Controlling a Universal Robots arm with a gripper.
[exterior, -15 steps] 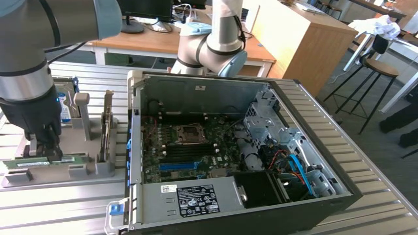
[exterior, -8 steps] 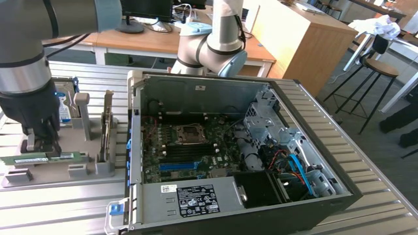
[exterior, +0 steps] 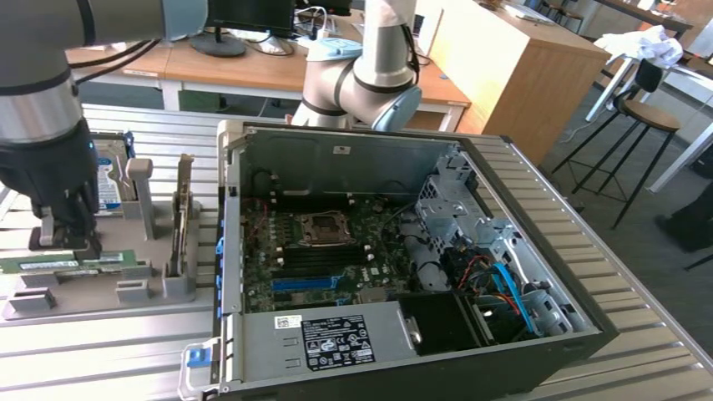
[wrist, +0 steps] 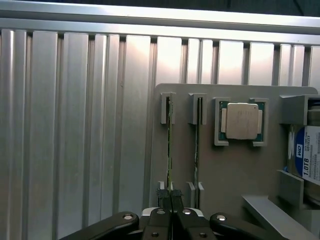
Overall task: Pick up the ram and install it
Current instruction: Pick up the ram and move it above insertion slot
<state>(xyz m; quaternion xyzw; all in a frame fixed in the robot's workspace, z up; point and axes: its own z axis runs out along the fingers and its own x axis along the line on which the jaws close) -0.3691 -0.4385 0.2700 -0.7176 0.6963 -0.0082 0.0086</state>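
Note:
The ram (wrist: pixel 169 145) is a thin green stick held on its edge above the brackets of a grey holder plate (wrist: pixel 235 170). A second similar stick (wrist: pixel 196 145) stands in the slot beside it. My gripper (wrist: pixel 171 197) is down over one end of the first stick, with its dark fingers pressed together on the stick's thin edge. In the exterior view my gripper (exterior: pixel 69 244) stands at the left over the holder plate (exterior: pixel 100 301). The green ram (exterior: pixel 39 265) with its pale label pokes out past the fingers toward that view's left.
An open computer case (exterior: pixel 535 276) lies to the exterior view's right of the holder, with the motherboard (exterior: pixel 323 259) and a blue slot (exterior: pixel 306 282) inside. On the holder are a tall card on edge (exterior: pixel 182 217), a hard drive (wrist: pixel 311 160) and a processor (wrist: pixel 242 121). The table is ribbed metal.

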